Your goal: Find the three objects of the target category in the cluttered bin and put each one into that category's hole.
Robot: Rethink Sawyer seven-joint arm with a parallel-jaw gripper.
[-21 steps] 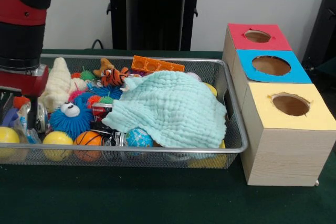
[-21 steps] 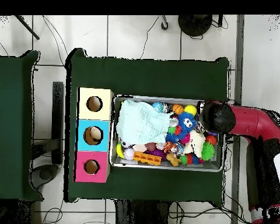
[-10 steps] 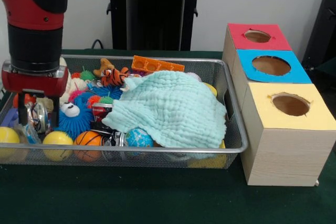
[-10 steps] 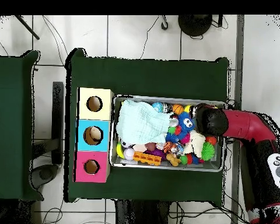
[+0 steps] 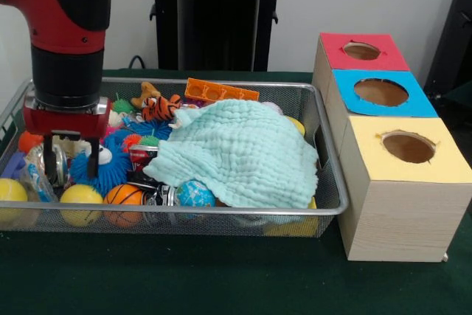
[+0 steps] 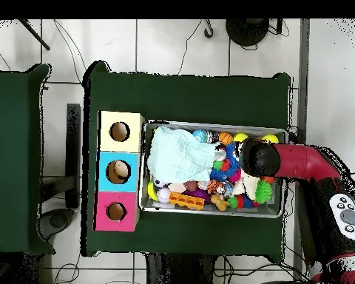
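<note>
The cluttered bin (image 5: 324,145), a wire mesh basket, sits on the dark green table (image 5: 221,278) and holds a jumble of toys. My gripper (image 5: 70,167) hangs over the bin's left end in the front view, its two dark fingers (image 5: 49,165) spread apart with nothing between them, one in front of a blue spiky ball with googly eyes (image 5: 110,167), the other at a silvery round tin left of it. A pale mint cloth (image 5: 240,153) covers much of the bin's right half. Along the near wall lie two yellow balls (image 5: 80,195), a small basketball (image 5: 124,195) and a globe-patterned ball (image 5: 195,193). Toward the far wall I can make out a toy tiger (image 5: 158,107) and an orange block piece (image 5: 220,91) beside it. Just to the right of the bin stands a wooden box (image 5: 398,212) with three round holes in a row: the red hole (image 5: 361,50) farthest, the blue hole (image 5: 380,91) in the middle, the yellow hole (image 5: 408,147) nearest. In the overhead view my red arm (image 6: 302,161) reaches in over the bin's end away from the box.
</note>
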